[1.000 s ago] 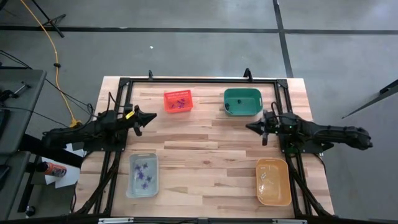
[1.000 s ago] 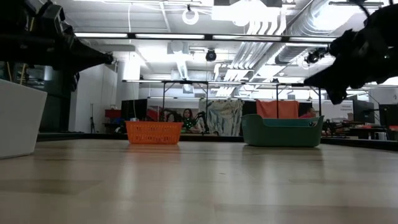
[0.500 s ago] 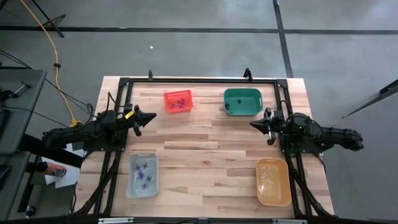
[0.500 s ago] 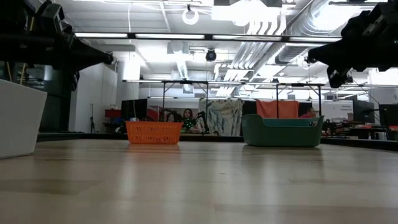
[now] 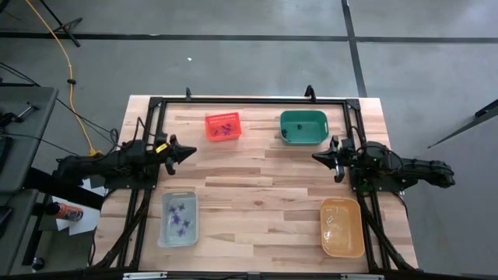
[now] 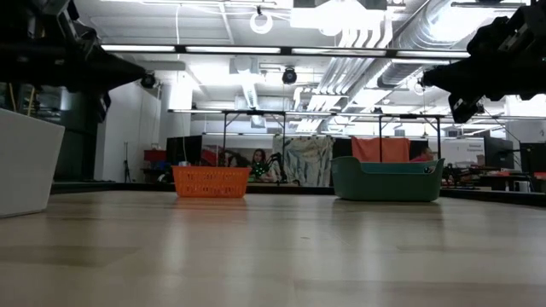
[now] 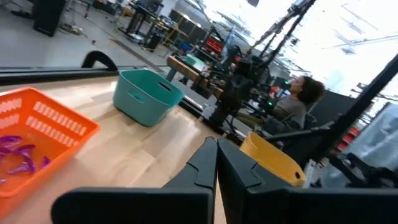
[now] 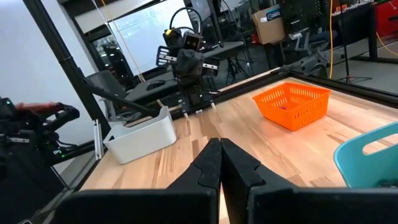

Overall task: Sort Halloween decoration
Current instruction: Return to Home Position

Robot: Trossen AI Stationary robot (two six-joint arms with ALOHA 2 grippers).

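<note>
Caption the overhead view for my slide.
Left end effector and right end effector shut, facing each other; purple trinkets in red basket and clear bin.

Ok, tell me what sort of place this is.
Likely a robotics lab or workshop: exposed ceiling ducts, a black-framed wooden worktable, and a person seated among equipment beyond it.

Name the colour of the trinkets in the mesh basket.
Trinkets are purple, clearest in the left wrist view.

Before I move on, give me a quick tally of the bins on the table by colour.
Red mesh bin: 1
Green bin: 1
Orange bin: 1
Clear bin: 1
Total: 4 bins
</note>
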